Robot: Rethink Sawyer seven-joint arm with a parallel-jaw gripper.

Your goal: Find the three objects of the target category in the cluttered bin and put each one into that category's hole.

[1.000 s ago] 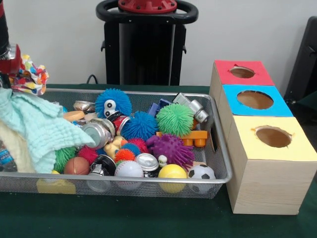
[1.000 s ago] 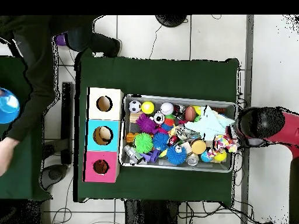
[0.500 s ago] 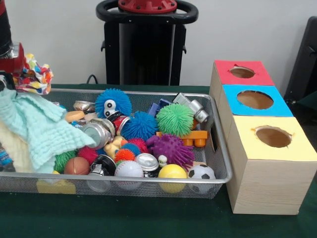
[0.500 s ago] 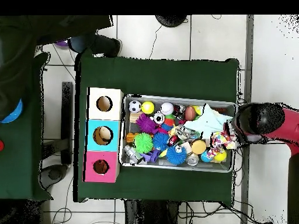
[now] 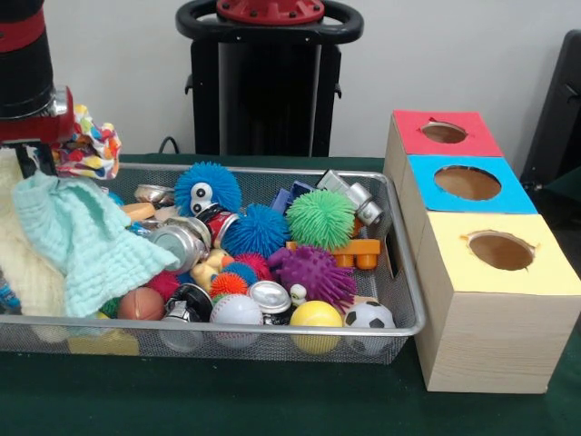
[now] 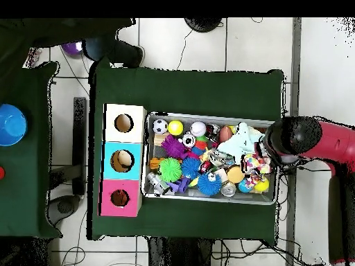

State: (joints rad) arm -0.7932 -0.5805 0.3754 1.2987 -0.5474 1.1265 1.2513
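**A:** Where is your gripper at this moment?

**B:** At the end of the wire bin away from the boxes, low over the cloths. You cannot tell how far it is open: the arm's body and the cloth hide its tips in both views.

**A:** What lies right at it?

**B:** A mint green cloth hangs draped just beneath it, and a multicoloured patterned cloth bunches against its side. You cannot tell if either is gripped.

**A:** And beyond that?

**B:** The middle of the bin is heaped with spiky balls: blue with eyes, green, purple. A soccer ball and yellow ball sit at the bin's front edge.

**A:** The holes?

**B:** Three boxes stand just beside the bin's other end: red box, blue box, yellow box.
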